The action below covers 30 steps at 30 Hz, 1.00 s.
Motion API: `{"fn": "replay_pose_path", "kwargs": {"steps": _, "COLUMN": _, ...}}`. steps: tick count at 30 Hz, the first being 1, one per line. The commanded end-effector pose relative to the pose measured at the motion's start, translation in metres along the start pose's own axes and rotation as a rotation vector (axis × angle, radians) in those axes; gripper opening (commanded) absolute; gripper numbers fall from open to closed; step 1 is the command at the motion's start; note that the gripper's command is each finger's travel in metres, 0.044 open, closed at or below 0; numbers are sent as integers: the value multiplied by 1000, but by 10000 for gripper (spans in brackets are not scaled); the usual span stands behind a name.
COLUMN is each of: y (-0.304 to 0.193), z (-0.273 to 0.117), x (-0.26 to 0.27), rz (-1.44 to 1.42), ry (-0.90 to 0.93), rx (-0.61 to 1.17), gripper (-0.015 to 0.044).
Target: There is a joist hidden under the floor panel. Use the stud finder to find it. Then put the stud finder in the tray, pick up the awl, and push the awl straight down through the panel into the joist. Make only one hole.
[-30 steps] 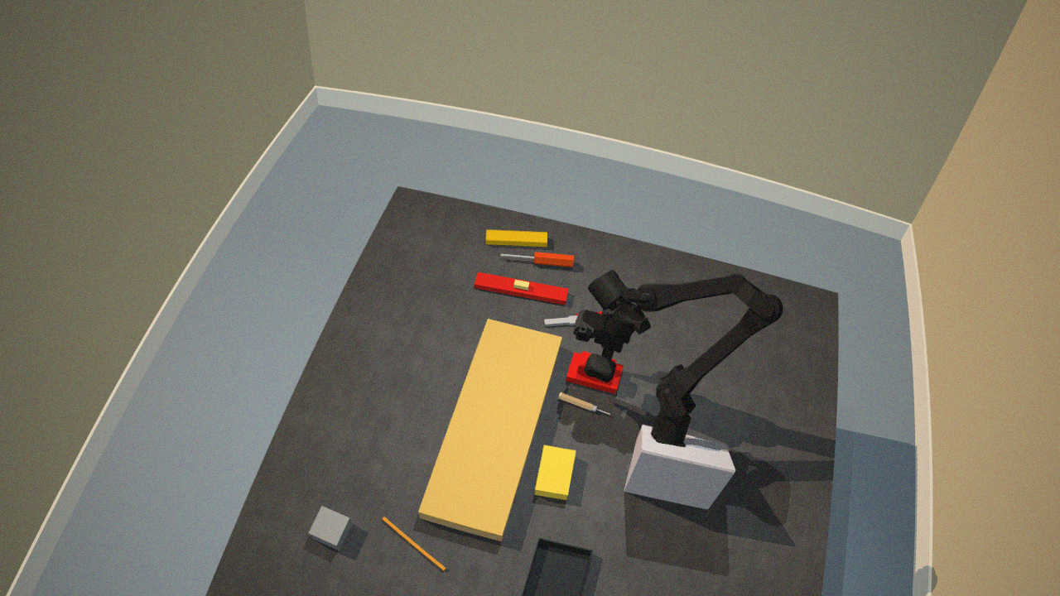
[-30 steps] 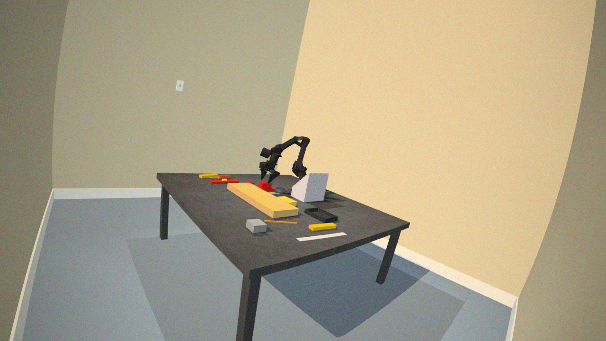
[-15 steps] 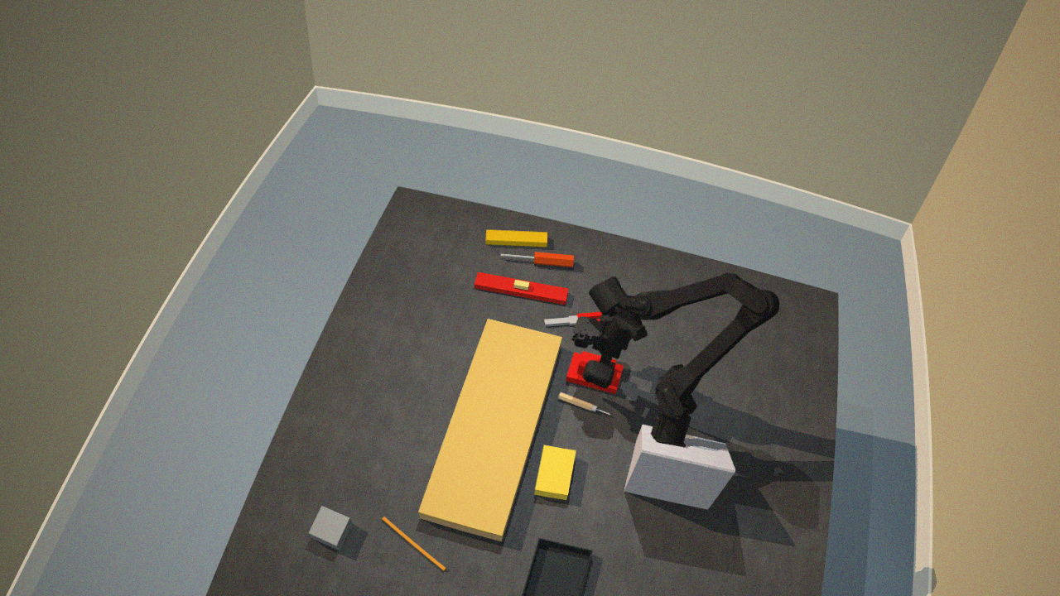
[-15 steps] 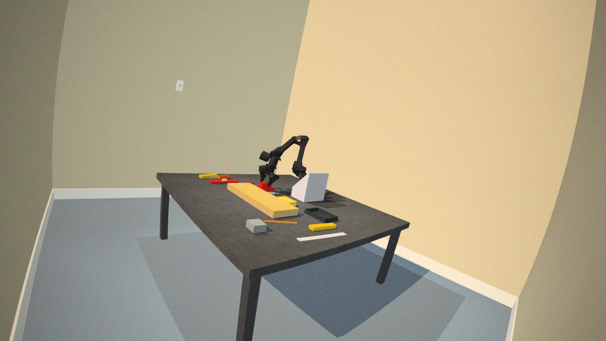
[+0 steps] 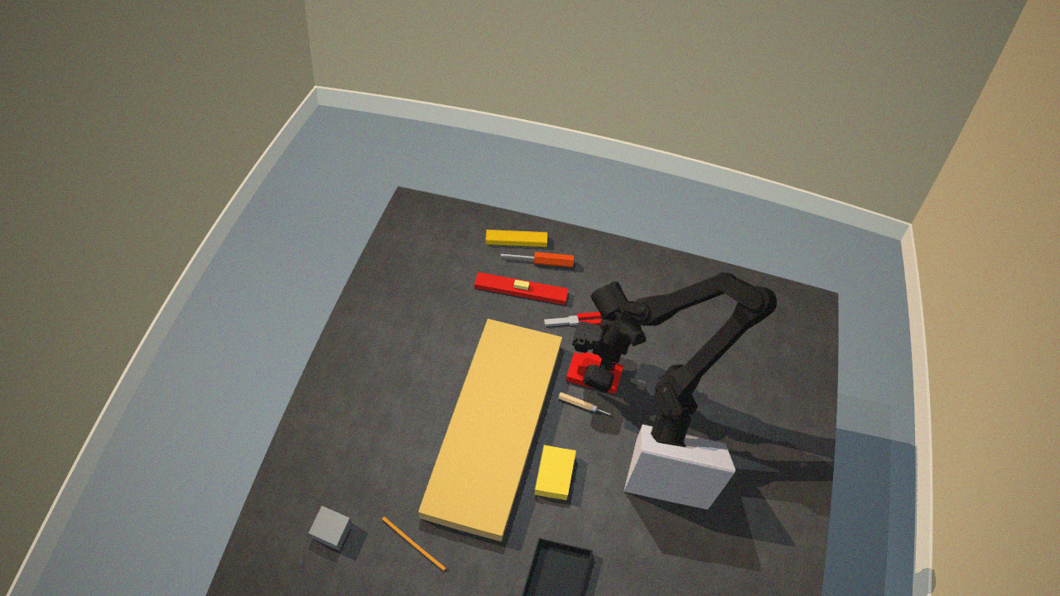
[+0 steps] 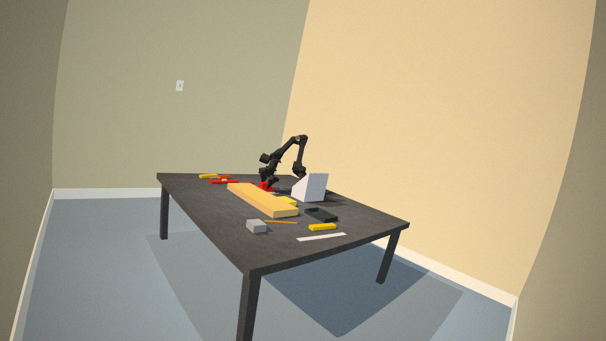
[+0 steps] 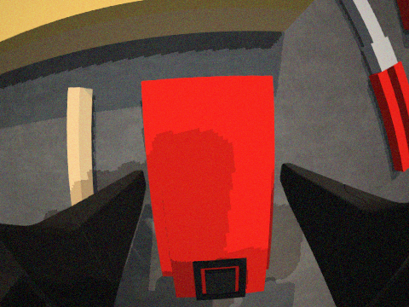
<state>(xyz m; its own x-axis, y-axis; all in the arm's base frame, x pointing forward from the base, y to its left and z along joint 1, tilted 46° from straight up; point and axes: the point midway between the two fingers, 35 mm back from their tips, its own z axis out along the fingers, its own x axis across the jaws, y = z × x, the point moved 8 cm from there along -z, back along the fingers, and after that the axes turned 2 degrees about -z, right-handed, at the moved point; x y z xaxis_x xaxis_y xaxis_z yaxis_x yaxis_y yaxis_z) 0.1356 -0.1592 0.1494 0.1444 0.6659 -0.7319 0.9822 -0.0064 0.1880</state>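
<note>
The red stud finder (image 5: 580, 362) (image 7: 251, 128), with a small black-framed window, lies on the table beside the panel. My gripper (image 5: 599, 376) (image 6: 267, 186) (image 7: 213, 175) is open and low over it, one finger on each side. In the wrist view the left fingertip is very near its side, and a narrow gap shows at the right. The awl (image 5: 578, 402) (image 7: 80, 141) lies beside it, its wooden handle toward the panel. The yellow-tan floor panel (image 5: 493, 430) (image 6: 260, 199) (image 7: 51, 17) lies flat. The black tray (image 5: 559, 574) (image 6: 320, 215) is past its near end, with nothing visible in it.
Pliers (image 5: 561, 320) (image 7: 385, 51) lie close to the stud finder. Beyond are a red level (image 5: 500, 286), a screwdriver (image 5: 554, 259) and a yellow bar (image 5: 516, 237). A yellow block (image 5: 556, 472) sits between panel and arm base (image 5: 678, 475). A grey block (image 5: 329, 526) and pencil (image 5: 413, 543) lie nearer.
</note>
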Motion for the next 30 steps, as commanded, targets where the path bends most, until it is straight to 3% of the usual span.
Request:
{"fn": "replay_pose_path", "kwargs": {"steps": 1, "y": 0, "z": 0, "x": 0, "rz": -4, "ry": 3, "rx": -5, "gripper": 335}}
{"fn": "replay_pose_path", "kwargs": {"steps": 26, "y": 0, "z": 0, "x": 0, "rz": -4, "ry": 3, "rx": -5, "gripper": 168}}
{"fn": "replay_pose_path", "kwargs": {"steps": 30, "y": 4, "z": -5, "x": 1, "rz": -2, "ry": 9, "rx": -3, "gripper": 63}}
